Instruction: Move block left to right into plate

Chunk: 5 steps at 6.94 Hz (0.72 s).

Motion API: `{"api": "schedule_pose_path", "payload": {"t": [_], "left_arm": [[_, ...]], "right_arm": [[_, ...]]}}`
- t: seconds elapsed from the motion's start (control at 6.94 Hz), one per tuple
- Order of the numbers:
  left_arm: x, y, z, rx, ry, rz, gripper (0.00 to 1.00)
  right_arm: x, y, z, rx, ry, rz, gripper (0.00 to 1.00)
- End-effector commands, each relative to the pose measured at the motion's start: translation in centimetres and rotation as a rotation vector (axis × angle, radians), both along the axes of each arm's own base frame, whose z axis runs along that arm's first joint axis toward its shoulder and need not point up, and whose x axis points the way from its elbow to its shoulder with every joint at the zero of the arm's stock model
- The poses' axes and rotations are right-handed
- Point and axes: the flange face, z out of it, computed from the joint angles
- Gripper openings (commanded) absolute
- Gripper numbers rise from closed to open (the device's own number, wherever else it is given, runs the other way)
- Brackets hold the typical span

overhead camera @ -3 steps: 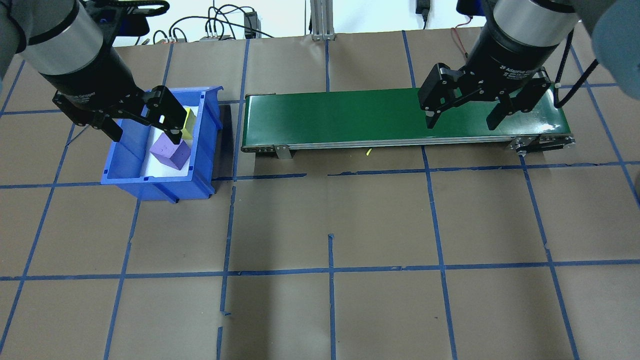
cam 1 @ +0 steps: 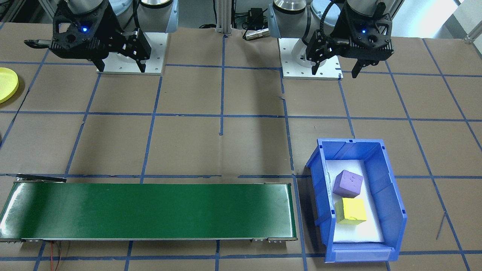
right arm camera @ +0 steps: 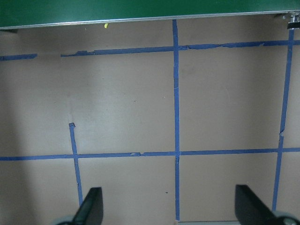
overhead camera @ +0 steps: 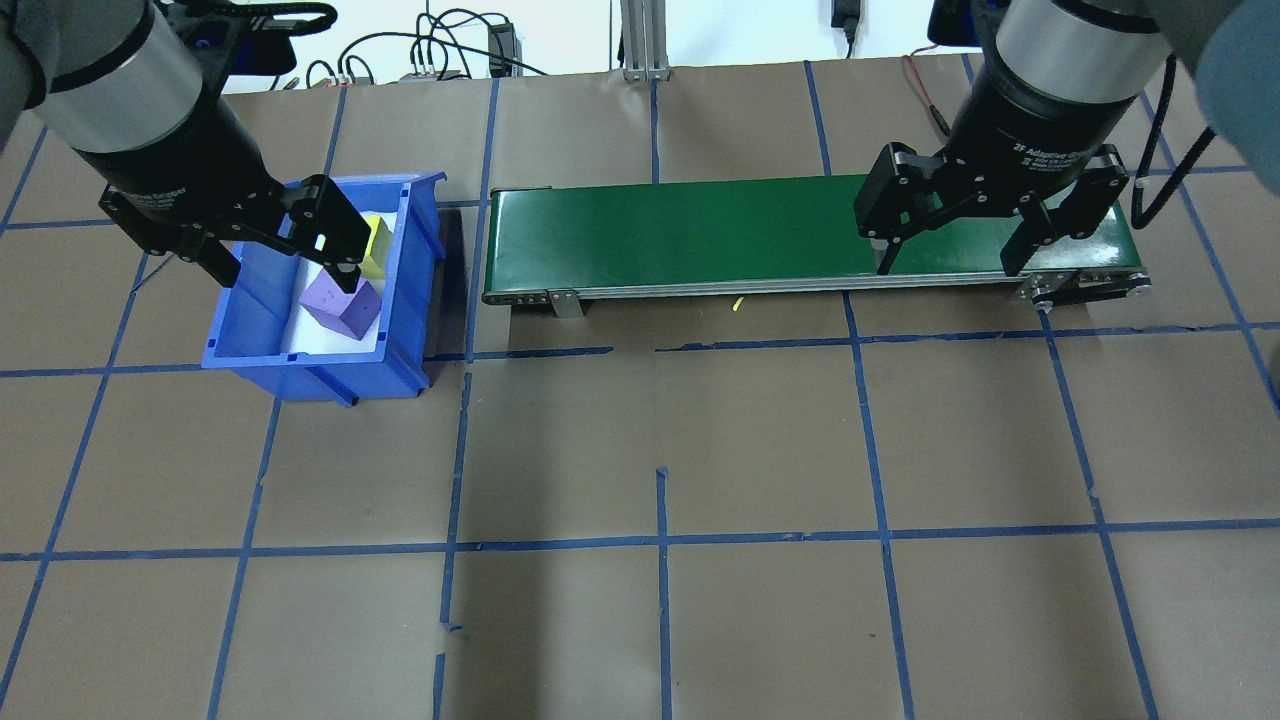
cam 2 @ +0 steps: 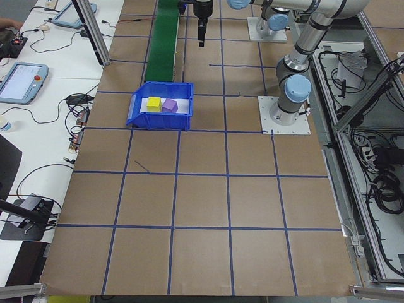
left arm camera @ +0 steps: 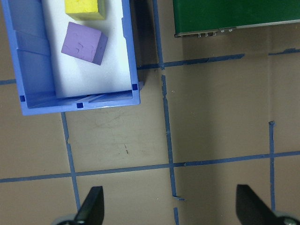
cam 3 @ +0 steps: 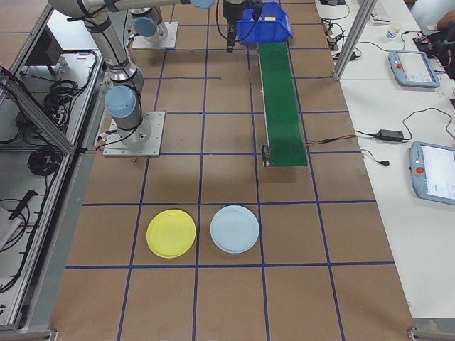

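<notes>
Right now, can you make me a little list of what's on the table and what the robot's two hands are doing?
bin: blue bin, beside the belt's end
blocks: purple block and yellow block, both in the bin
belt: green belt, nothing on it
plates: yellow plate beside pale blue plate, both bare
left gripper: open, holding nothing, above bare table off to the side of the bin
right gripper: open, holding nothing, above bare table off to the side of the belt
</notes>
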Motion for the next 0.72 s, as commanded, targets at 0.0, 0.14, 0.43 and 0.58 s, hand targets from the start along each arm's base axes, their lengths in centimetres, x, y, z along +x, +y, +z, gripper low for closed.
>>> {"api": "schedule_pose_path", "payload": {"t": [0.0,0.14,0.43,0.58], "left_arm": [[0.0,0.1,-0.2,0.017,-0.004,-0.002,1.00],[0.5,-0.3,-0.5,0.017,-0.010,0.000,1.00],[5.4,-2.2,-3.1,0.073,-0.005,-0.007,1.00],[7.3,-5.4,-5.5,0.076,0.001,-0.054,1.00]], "right_arm": [[0.0,-0.1,0.0,-0.009,0.002,0.001,1.00],[-0.1,-0.3,0.1,-0.026,0.003,0.014,1.00],[0.0,-1.3,0.5,-0.104,0.004,0.017,1.00],[-0.1,-1.3,0.6,-0.109,0.015,0.019,1.00]]}}
